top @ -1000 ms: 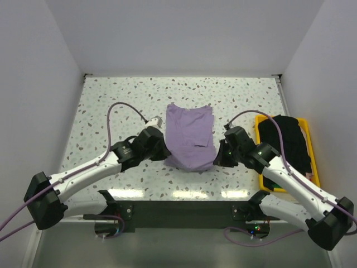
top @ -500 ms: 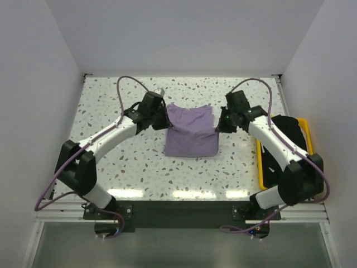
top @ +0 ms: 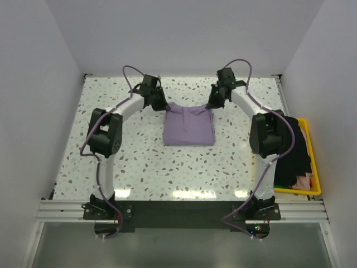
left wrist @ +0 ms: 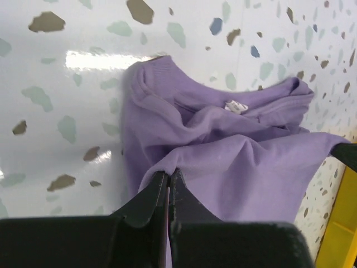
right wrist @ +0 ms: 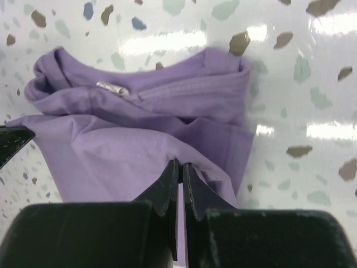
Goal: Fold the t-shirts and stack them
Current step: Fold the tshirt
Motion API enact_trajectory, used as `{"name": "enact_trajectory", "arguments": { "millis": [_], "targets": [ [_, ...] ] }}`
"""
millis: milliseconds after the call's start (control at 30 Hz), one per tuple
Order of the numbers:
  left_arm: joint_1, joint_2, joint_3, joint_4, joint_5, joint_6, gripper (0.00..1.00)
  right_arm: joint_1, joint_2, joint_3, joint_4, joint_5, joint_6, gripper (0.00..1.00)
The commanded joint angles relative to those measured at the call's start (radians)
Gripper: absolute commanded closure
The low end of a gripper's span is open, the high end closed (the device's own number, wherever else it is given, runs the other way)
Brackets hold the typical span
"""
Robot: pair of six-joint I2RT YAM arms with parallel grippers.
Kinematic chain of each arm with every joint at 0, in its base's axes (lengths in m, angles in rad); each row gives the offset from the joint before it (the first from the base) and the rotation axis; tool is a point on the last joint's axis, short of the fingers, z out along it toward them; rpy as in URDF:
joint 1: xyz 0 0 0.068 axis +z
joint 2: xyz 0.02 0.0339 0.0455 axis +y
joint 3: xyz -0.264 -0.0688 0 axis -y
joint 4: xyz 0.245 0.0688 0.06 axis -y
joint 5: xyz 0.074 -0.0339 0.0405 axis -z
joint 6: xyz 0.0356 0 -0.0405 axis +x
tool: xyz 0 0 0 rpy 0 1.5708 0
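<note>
The lavender t-shirt (top: 188, 125) lies folded on the speckled table (top: 134, 162), its neck label (left wrist: 236, 106) at the far edge. My left gripper (top: 162, 105) is shut on the shirt's far left corner (left wrist: 167, 172). My right gripper (top: 212, 104) is shut on its far right corner (right wrist: 179, 163). Both hold the folded-over layer just short of the collar (right wrist: 167, 89). The black t-shirt (top: 295, 148) lies in the yellow bin (top: 312, 187) at the right.
The yellow bin stands along the table's right edge and also holds something pinkish (top: 302, 181). White walls close the table on three sides. Both arms stretch far out along the table's sides, with cables arching above them.
Both grippers have carried the shirt's near edge away from the bases to the far edge, folding the shirt in half. The arms have stretched out.
</note>
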State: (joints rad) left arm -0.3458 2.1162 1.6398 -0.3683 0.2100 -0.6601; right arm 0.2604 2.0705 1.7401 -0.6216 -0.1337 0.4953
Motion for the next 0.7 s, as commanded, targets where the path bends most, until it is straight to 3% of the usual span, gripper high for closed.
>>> {"name": "enact_trajectory", "arguments": {
  "millis": [0, 100, 133, 167, 200, 233, 300, 367, 467, 567, 600, 667],
  "targets": [
    [0.045, 0.050, 0.084, 0.077, 0.081, 0.011, 1.00, -0.036, 0.101, 0.117, 0.019, -0.070, -0.017, 1.00],
    [0.071, 0.097, 0.124, 0.143, 0.126, 0.001, 0.91, -0.056, 0.141, 0.163, 0.071, -0.107, 0.000, 0.97],
    [0.074, 0.106, 0.141, 0.141, 0.156, 0.013, 0.76, -0.059, 0.166, 0.185, 0.053, -0.106, -0.001, 0.86],
    [0.079, 0.113, 0.159, 0.131, 0.157, 0.019, 0.68, -0.062, 0.171, 0.220, 0.037, -0.092, -0.007, 0.82],
    [0.080, 0.105, 0.161, 0.141, 0.154, 0.027, 0.55, -0.064, 0.162, 0.222, 0.033, -0.061, -0.011, 0.77],
    [0.083, 0.094, 0.150, 0.158, 0.160, 0.042, 0.51, -0.067, 0.152, 0.217, 0.034, -0.049, -0.012, 0.68],
    [0.091, 0.062, 0.135, 0.164, 0.144, 0.051, 0.45, -0.081, 0.125, 0.190, 0.034, -0.032, -0.008, 0.63],
    [0.099, 0.041, 0.118, 0.170, 0.137, 0.054, 0.44, -0.084, 0.074, 0.145, 0.042, 0.015, -0.009, 0.54],
    [0.093, -0.010, 0.056, 0.172, 0.101, 0.056, 0.53, -0.069, -0.008, 0.049, 0.095, 0.051, -0.014, 0.51],
    [0.073, -0.030, 0.029, 0.160, 0.051, 0.059, 0.68, -0.012, -0.062, -0.016, 0.111, 0.114, -0.038, 0.52],
    [0.065, -0.041, 0.011, 0.158, 0.040, 0.057, 0.80, 0.003, -0.072, -0.030, 0.124, 0.121, -0.043, 0.52],
    [0.036, -0.045, -0.003, 0.163, 0.032, 0.059, 0.87, 0.042, -0.073, -0.066, 0.149, 0.126, -0.043, 0.54]
  ]
}}
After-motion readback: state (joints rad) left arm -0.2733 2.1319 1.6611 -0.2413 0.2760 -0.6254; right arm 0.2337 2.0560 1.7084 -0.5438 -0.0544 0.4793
